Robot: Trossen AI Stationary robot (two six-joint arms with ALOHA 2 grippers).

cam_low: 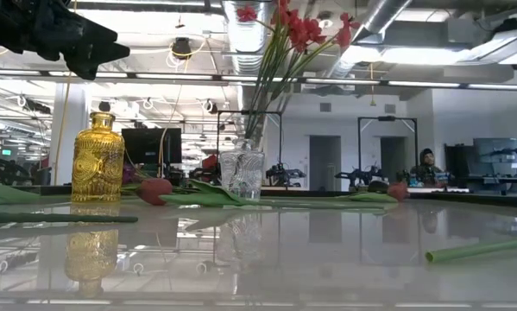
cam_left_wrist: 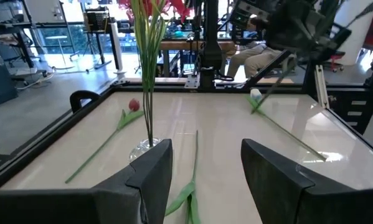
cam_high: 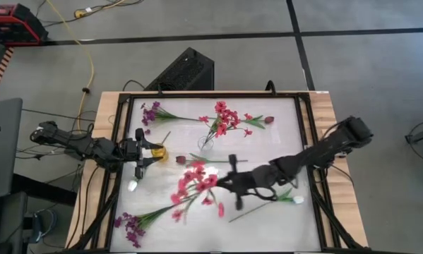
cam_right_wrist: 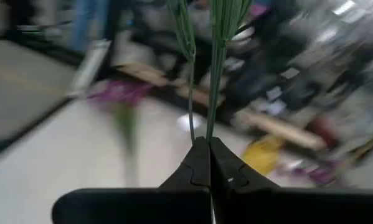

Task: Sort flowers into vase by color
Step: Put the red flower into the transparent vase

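My right gripper (cam_high: pixel 229 181) is over the table's middle, shut on a red-pink sprig (cam_high: pixel 193 185). A clear vase (cam_high: pixel 207 142) holds red-pink flowers (cam_high: pixel 224 117) and stands upright (cam_low: pixel 241 170). My left gripper (cam_high: pixel 142 152) is open, well above the yellow vase (cam_high: pixel 159 152), its fingers pointing toward the table's right. Purple sprigs lie at the far left (cam_high: pixel 152 113) and near left (cam_high: pixel 130 229). Maroon buds (cam_high: pixel 181 160) (cam_high: pixel 269 120) and white buds (cam_high: pixel 298 200) (cam_high: pixel 133 185) lie flat on the table. My right gripper pinches the red-pink sprig's thin green stems (cam_right_wrist: pixel 202 127) between its two shut fingers (cam_right_wrist: pixel 192 168), near the stems' cut ends. The stems run straight on from the fingertips. The sprig is lifted off the table, its blossoms (cam_high: pixel 190 182) reaching toward the table's left.
A black frame (cam_high: pixel 119 141) borders the white table top. The yellow vase (cam_low: pixel 97 157) and the clear vase stand about a hand's width apart. A long green stem (cam_low: pixel 478 250) lies at the near right. Bare table shows at the near middle (cam_high: pixel 267 226).
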